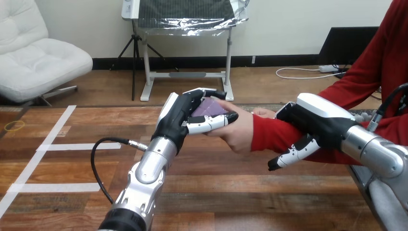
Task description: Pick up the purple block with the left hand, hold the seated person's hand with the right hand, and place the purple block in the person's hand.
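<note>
My left hand (179,120) is raised over the middle of the table, its fingers and thumb curled round the purple block (210,107). The block sits right above the person's hand (236,132), which reaches in from the right, palm towards the block. Whether the block rests on that palm I cannot tell. My right hand (320,122) lies over the person's red-sleeved forearm (267,132) just behind the wrist. Its fingers curl over the far side and its thumb (294,153) comes round underneath.
White tape lines (48,146) cross the left part of the wooden table (231,192). A small yellow ring (14,126) lies at the far left. The table's right edge (357,179) runs close under my right arm.
</note>
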You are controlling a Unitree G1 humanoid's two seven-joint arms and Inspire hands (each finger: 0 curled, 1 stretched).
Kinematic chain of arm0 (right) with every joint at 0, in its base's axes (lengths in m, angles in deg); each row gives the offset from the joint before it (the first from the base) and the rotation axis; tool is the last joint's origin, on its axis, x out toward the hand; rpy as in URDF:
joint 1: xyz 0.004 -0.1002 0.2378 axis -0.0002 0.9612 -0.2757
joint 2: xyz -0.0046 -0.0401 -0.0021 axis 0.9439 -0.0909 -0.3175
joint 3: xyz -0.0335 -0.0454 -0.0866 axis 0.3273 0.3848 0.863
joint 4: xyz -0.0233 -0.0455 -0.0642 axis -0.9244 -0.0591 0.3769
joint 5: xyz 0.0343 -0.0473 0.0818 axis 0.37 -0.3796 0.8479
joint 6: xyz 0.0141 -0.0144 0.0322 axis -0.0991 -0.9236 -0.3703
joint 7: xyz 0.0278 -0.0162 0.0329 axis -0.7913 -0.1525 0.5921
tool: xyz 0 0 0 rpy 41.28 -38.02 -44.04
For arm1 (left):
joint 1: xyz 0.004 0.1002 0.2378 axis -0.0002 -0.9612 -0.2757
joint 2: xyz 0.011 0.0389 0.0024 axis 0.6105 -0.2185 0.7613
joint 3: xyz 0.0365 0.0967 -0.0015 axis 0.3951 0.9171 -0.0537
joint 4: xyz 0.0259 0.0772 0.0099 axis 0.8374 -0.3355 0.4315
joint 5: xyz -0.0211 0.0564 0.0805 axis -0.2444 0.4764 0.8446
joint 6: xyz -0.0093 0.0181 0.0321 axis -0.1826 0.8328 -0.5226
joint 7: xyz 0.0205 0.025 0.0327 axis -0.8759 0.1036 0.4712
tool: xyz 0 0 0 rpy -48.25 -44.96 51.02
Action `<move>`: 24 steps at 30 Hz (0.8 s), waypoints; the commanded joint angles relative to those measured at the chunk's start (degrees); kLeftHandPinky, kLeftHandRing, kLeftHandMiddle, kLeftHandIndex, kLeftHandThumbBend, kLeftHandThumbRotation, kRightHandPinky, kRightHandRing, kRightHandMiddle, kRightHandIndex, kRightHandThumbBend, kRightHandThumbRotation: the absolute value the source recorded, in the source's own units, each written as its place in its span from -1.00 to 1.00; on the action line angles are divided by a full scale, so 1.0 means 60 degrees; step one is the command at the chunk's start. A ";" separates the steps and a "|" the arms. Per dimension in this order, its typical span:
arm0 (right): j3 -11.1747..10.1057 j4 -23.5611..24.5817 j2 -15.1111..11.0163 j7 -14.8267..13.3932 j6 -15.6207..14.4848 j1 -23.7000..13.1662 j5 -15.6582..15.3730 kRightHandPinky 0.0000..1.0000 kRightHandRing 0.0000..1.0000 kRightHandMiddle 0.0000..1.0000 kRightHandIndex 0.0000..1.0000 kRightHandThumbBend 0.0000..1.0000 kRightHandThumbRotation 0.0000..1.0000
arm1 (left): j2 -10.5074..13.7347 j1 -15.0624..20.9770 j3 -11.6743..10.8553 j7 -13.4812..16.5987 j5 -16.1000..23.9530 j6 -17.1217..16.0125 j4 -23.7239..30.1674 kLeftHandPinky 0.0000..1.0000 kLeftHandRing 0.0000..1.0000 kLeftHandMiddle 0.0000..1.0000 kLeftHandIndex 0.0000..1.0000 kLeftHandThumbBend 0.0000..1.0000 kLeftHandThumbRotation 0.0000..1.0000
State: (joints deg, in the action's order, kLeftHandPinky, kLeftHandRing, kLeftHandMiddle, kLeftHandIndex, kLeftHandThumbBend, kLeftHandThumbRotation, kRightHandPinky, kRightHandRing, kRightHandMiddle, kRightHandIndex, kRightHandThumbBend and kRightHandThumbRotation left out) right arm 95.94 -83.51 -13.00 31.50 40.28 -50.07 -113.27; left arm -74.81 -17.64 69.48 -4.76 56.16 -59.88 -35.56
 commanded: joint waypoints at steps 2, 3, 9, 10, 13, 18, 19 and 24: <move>0.0097 0.0604 0.0273 0.0579 0.0020 -0.0375 0.0191 -0.27 -0.19 -0.09 -0.02 0.97 -0.22 | 0.0072 -0.0006 0.0100 -0.0195 -0.0047 -0.0160 0.1277 0.53 0.69 0.72 0.76 0.75 0.79; 0.0101 0.0628 0.0253 0.0638 -0.0009 -0.0377 0.0165 -0.25 -0.15 -0.06 0.01 0.98 -0.17 | 0.0112 -0.0066 0.0106 -0.0197 -0.0017 -0.0221 0.1360 0.54 0.70 0.72 0.76 0.73 0.83; 0.0104 0.1040 0.0152 0.1447 -0.0863 -0.0364 0.0143 -0.05 0.13 0.21 0.24 1.00 0.11 | 0.0303 -0.0456 0.0034 -0.0257 -0.0018 -0.0477 0.1833 0.58 0.70 0.71 0.69 0.64 0.97; 0.0098 0.1111 0.0145 0.1559 -0.1000 -0.0358 0.0141 -0.02 0.18 0.25 0.28 1.00 0.13 | 0.0318 -0.0501 0.0023 -0.0258 -0.0018 -0.0471 0.1891 0.58 0.69 0.71 0.68 0.64 0.97; 0.0056 0.1323 0.0144 0.1990 -0.1506 -0.0344 0.0220 0.11 0.33 0.40 0.41 1.00 0.17 | 0.0398 -0.0685 -0.0011 -0.0226 0.0016 -0.0488 0.2091 0.57 0.68 0.69 0.64 0.65 0.99; 0.0005 0.1523 0.0141 0.2421 -0.2075 -0.0320 0.0253 0.34 0.58 0.64 0.61 1.00 0.18 | 0.0536 -0.0993 -0.0027 -0.0163 0.0111 -0.0536 0.2390 0.54 0.65 0.66 0.60 0.64 1.00; -0.0001 0.1550 0.0139 0.2461 -0.2131 -0.0314 0.0248 0.38 0.62 0.66 0.64 1.00 0.17 | 0.0552 -0.1033 -0.0023 -0.0148 0.0131 -0.0538 0.2436 0.54 0.64 0.65 0.59 0.63 1.00; -0.0035 0.1666 0.0130 0.2682 -0.2486 -0.0277 0.0258 0.55 0.78 0.78 0.77 1.00 0.14 | 0.0661 -0.1303 -0.0010 -0.0026 0.0280 -0.0558 0.2665 0.53 0.62 0.64 0.56 0.59 1.00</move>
State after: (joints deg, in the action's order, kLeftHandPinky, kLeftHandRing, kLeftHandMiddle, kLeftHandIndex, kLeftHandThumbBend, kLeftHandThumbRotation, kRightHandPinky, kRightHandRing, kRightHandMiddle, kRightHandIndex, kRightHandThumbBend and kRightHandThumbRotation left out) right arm 95.92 -76.34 -12.93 46.22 27.01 -50.07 -112.67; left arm -73.15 -24.82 69.53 -5.92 56.89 -61.81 -23.13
